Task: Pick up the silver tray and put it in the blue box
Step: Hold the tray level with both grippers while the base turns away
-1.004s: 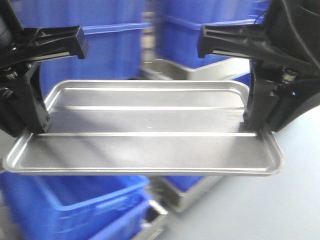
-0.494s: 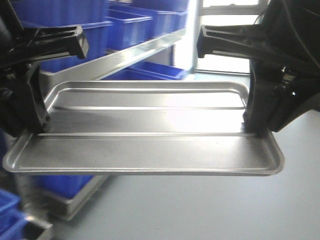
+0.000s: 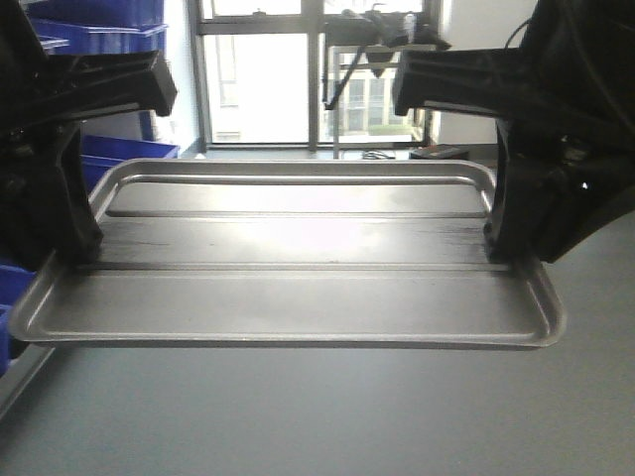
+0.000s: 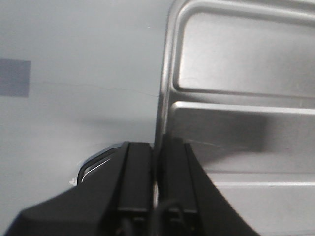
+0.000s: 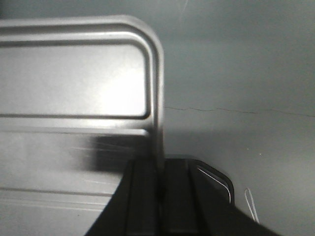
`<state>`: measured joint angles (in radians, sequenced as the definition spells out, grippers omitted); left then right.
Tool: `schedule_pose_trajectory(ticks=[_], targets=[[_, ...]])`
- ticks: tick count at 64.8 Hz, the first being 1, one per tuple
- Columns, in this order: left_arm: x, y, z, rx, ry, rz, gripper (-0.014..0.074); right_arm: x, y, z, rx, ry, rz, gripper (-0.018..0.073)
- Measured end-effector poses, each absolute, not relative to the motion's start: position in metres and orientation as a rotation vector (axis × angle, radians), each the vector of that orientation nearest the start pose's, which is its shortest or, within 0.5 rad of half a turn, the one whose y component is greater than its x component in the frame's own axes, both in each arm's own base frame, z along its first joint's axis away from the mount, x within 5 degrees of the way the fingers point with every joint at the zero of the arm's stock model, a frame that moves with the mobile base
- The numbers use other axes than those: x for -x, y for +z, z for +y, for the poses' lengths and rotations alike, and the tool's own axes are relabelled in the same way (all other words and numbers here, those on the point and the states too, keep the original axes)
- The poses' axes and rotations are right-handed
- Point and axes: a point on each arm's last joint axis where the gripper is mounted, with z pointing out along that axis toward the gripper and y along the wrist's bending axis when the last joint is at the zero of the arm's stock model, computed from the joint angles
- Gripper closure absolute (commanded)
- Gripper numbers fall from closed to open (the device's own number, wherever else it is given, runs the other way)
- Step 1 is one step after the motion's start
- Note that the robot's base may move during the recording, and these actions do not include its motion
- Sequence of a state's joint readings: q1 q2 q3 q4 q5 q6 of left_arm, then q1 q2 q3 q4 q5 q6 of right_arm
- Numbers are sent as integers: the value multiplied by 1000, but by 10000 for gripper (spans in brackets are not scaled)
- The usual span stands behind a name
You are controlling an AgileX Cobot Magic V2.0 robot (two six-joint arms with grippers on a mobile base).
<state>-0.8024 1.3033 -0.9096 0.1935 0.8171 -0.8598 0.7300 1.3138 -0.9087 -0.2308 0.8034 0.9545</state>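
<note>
Front-facing view, left to right: stacked blue plastic bins [image 3: 104,35] sit at the far left edge, behind and outboard of the black left gripper [image 3: 77,250]. That claw is clenched on the left short rim of the large shallow shiny silver metal tray [image 3: 298,297]. The tray hangs level in the air between both claws, above the plain grey floor [image 3: 298,416]. Its two long ridges run from claw to claw. A bright window [image 3: 258,89] shows beyond the tray, between the claws. The black right gripper [image 3: 508,250] is clamped on the right short rim.

Left wrist view: the rim is pinched between the two fingers [image 4: 138,177], with floor outboard and the tray centre inboard. Right wrist view: same grip, fingers [image 5: 179,196] tight on the rim, tray inboard and floor outboard.
</note>
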Motion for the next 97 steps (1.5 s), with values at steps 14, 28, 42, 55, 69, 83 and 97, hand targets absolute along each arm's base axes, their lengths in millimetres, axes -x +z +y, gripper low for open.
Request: schedule_pose_trajectory(ticks=[14,28,42,55,69,83,97], targets=[[-182,270,-169,-58,-297,2701,607,-197,268,156,-137,273,2680,506],[-182,270,-169,-58,-297,2701,607,-197,268,156,-137,273,2680,506],[-181,270,-169,-57,-299,2702,607,-197,268,156,-137,273,2680,506],[-181,270,-169,-57,-299,2702,607,-196,268,156,-137,272,2681,506],[-181,270,-169,-57,-299,2702,607,-196,268,156,-137,272,2681,506],[-181,270,-169,-57,-299,2702,607,-196,268,156,-137,272,2681,506],[-181,270,-169,-57,-299,2702,607,-196,268,156,-137,272,2681,506]])
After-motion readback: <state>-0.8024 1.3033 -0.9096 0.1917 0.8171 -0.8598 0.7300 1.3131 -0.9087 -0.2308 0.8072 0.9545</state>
